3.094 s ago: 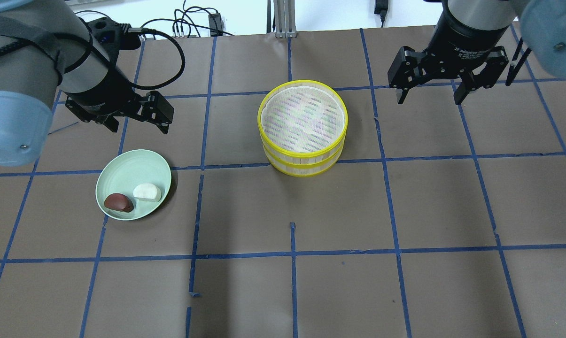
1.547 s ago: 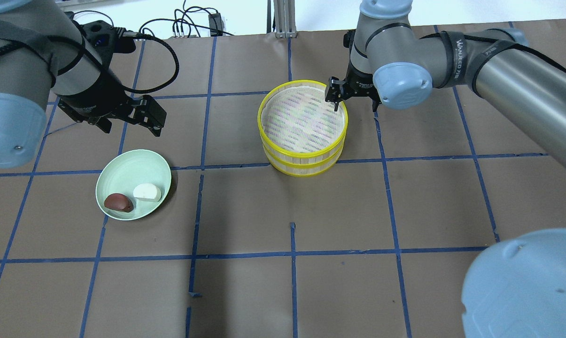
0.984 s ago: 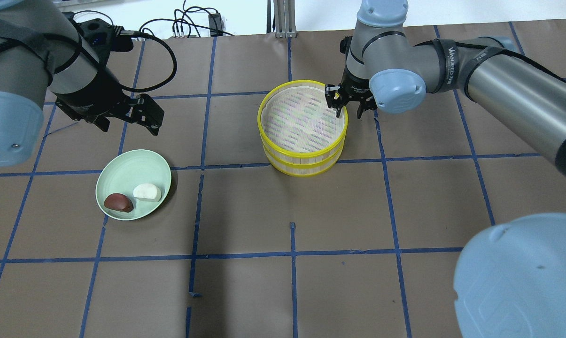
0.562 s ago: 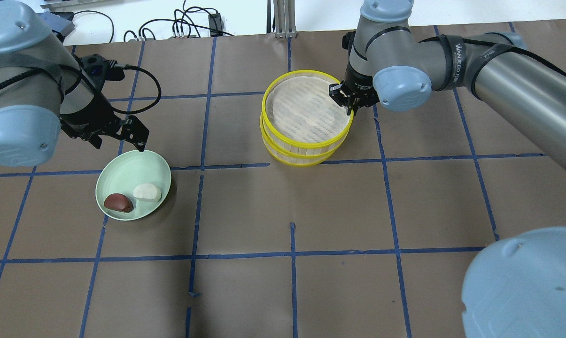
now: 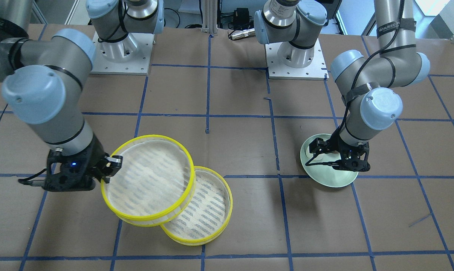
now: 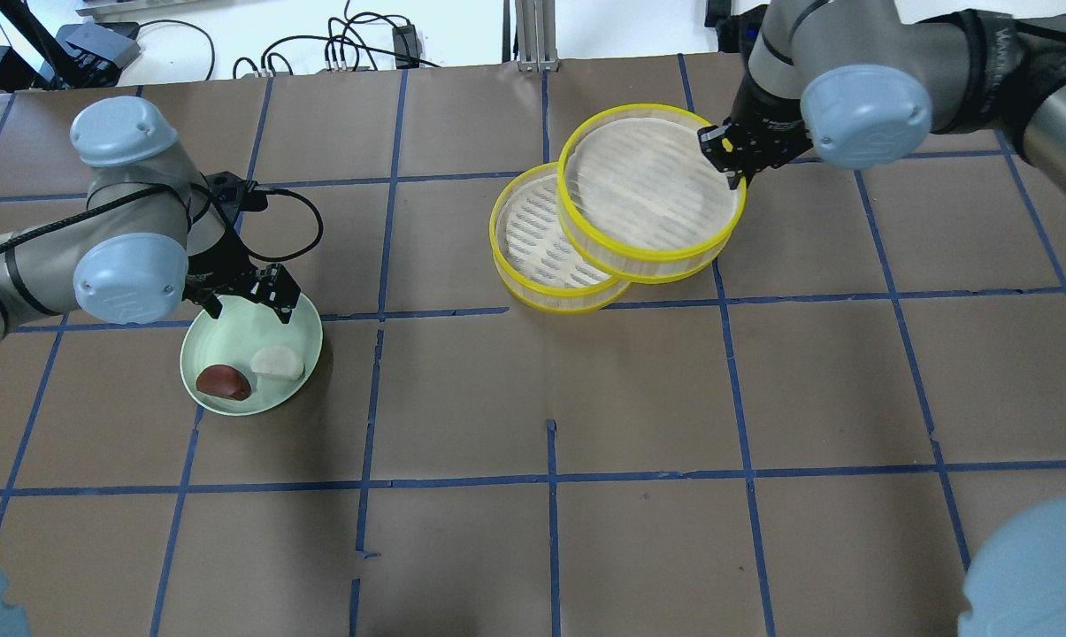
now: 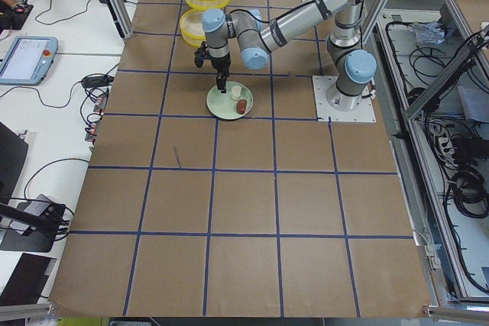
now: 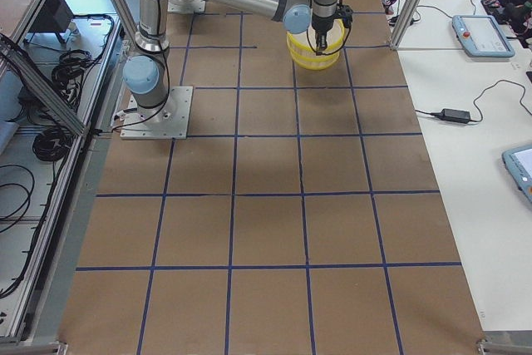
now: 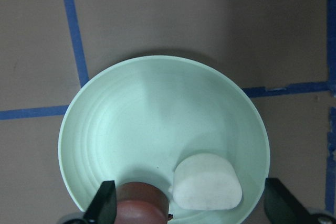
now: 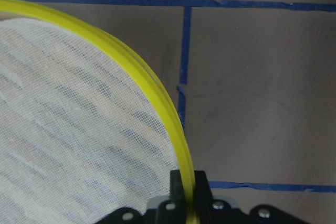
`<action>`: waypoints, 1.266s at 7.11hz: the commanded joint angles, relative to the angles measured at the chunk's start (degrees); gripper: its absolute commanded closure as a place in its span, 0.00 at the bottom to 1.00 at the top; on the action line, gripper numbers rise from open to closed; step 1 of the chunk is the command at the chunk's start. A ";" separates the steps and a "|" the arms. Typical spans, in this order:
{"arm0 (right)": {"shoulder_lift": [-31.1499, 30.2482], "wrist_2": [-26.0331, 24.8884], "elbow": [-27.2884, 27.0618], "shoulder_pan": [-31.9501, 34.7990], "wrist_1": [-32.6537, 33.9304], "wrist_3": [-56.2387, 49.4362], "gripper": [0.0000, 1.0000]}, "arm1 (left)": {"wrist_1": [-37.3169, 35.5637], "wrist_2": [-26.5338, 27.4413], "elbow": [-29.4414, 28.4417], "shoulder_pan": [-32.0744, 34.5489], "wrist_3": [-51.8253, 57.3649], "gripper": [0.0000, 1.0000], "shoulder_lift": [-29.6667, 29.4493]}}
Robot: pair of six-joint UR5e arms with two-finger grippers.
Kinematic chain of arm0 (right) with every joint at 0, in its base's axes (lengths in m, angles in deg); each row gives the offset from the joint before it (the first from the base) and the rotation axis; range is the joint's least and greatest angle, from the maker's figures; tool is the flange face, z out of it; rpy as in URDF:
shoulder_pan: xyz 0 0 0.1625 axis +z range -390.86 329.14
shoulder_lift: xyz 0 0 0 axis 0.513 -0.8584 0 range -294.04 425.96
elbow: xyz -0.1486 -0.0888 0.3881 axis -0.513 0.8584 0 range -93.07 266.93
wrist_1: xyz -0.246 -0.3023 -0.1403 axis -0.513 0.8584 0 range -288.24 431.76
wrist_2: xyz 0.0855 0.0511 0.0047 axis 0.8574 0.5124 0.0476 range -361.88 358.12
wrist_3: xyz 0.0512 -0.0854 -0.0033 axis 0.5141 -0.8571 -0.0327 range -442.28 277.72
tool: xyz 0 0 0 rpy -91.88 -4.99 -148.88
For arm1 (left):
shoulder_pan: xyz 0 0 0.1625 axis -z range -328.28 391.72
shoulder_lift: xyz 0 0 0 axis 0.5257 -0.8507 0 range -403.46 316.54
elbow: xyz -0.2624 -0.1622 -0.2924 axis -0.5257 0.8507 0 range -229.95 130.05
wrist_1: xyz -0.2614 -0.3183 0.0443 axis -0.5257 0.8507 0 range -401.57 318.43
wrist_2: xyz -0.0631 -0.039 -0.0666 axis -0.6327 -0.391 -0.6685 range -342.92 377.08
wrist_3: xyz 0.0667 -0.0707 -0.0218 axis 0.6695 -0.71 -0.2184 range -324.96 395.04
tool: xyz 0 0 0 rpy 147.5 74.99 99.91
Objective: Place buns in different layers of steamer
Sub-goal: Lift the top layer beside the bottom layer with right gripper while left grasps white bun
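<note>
The white bun [image 6: 278, 362] and the brown bun [image 6: 224, 381] lie side by side on the green plate [image 6: 232, 329], neither picked up yet. The steamer's top tray [image 6: 652, 190], stacked on the bottom tray [image 6: 533, 241] a moment ago, now hangs lifted and shifted aside. The right gripper [image 6: 734, 159] pinches its rim, and most of the lower mesh is uncovered. The left gripper [image 6: 249, 301], spread wide, has dropped over the plate on the desk [image 6: 550, 398], so the first bun can probably go in soon.
</note>
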 commanded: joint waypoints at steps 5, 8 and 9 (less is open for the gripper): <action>2.40 -1.26 -0.39 -8.02 0.53 -12.41 0.91 | -0.19 -0.12 4.85 -0.03 -3.02 0.80 -0.90; 2.40 -1.09 -0.48 -8.02 0.35 -11.89 0.91 | -2.02 -0.04 2.40 0.23 -3.89 1.00 1.10; 2.31 -0.65 -0.30 -8.02 0.35 -11.54 0.90 | -1.43 0.22 -1.70 0.93 -5.20 1.00 3.38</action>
